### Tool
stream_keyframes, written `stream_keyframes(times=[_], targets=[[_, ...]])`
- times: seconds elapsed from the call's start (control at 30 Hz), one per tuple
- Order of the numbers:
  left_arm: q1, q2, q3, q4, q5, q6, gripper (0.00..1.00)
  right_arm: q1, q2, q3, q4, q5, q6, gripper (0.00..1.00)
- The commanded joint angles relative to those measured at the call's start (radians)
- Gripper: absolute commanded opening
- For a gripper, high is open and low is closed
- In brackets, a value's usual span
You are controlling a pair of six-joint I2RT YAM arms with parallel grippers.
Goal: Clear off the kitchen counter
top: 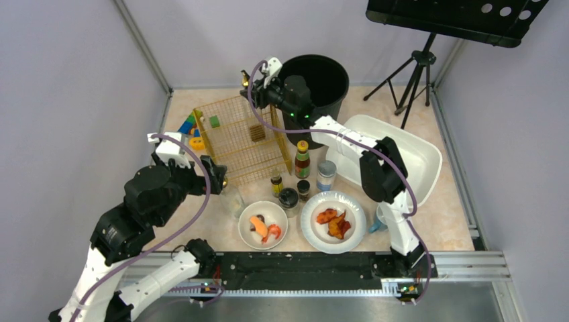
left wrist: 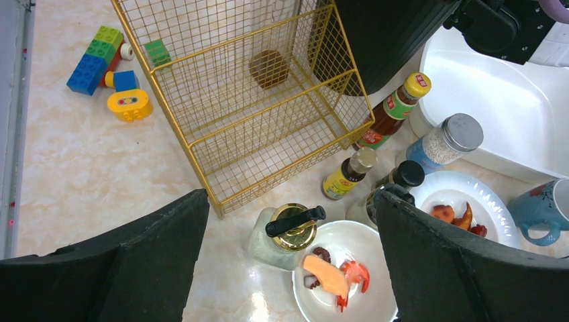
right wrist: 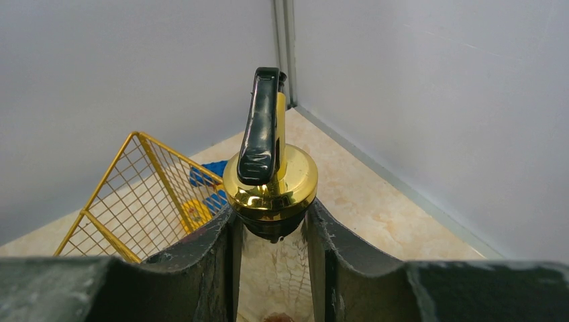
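The kitchen counter [top: 443, 221] is beige and crowded with items. My right gripper [right wrist: 272, 228] is shut on the neck of a clear glass pourer bottle [right wrist: 270, 178] with a gold cap and black spout. It holds the bottle upright over the back of the gold wire rack [top: 245, 137], beside the black bin [top: 322, 77]. My left gripper [left wrist: 290, 198] is wide open above a second glass pourer bottle [left wrist: 292, 231], which stands on the counter between the rack's corner and a white bowl of seafood [left wrist: 349, 282]. Nothing is between the left fingers.
A red sauce bottle [top: 302, 159], a grey-lidded jar [top: 326, 174], a small yellow-label bottle [top: 276, 183] and a black-lidded jar [top: 288, 198] stand mid-counter. A plate of food [top: 333, 221], a blue mug [top: 379, 218], a white tub [top: 402, 151] and toy blocks [top: 191, 131] surround them.
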Motion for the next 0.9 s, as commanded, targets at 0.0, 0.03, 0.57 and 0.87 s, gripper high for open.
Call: stream_keyframes(times=[0.0, 0.03, 0.57, 0.87], targets=[[0.001, 0.000, -0.006, 0.047, 0.008, 0.000, 0.99, -0.013, 0.001, 0.011, 0.055, 0.015, 0.008, 0.02], [0.001, 0.001, -0.005, 0.047, 0.010, 0.000, 0.99, -0.012, 0.001, 0.014, 0.054, 0.016, 0.008, 0.00], [0.001, 0.001, -0.006, 0.051, 0.014, -0.003, 0.99, -0.010, -0.071, -0.108, 0.162, -0.040, -0.016, 0.00], [0.001, 0.002, 0.000, 0.045, 0.011, -0.005, 0.99, -0.010, -0.060, -0.086, 0.140, -0.034, -0.004, 0.06]])
